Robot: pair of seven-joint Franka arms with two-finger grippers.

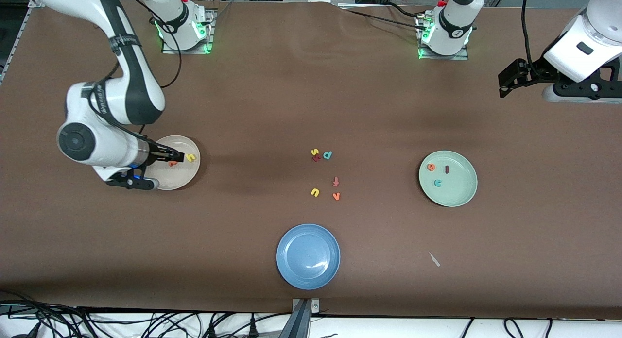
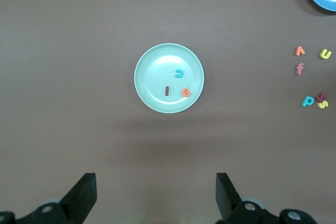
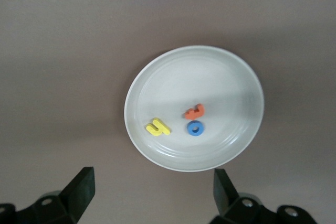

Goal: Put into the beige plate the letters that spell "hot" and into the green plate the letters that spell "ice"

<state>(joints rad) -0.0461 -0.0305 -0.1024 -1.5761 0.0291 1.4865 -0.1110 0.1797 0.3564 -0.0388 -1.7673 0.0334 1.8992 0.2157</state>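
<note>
Three small foam letters lie in the beige plate (image 3: 231,77): the yellow h (image 3: 157,127), the blue o (image 3: 195,128) and the orange t (image 3: 194,111). The t and the o are just beside each other, and the h lies a little apart from them. This plate sits toward the right arm's end of the worktop (image 1: 272,95). The right gripper (image 1: 177,157) hangs over the plate, and its jaws stand wide apart with nothing between them.

Toward the left arm's end sits the green plate (image 1: 461,194). It holds the orange e (image 1: 431,167), the dark red i (image 1: 447,169) and the teal c (image 1: 438,183), each apart from the others. The left gripper (image 1: 505,88) waits high over the worktop at that end, jaws apart and empty.

Between the two plates some loose letters remain on the worktop: a yellow s (image 1: 315,152), a teal d (image 1: 327,155), a dark red letter (image 1: 316,158) touching the s, a salmon-red t (image 1: 336,181), a yellow u (image 1: 315,192) and an orange v (image 1: 336,196). The blue plate (image 1: 308,256) lies nearer to the front camera than these letters.
</note>
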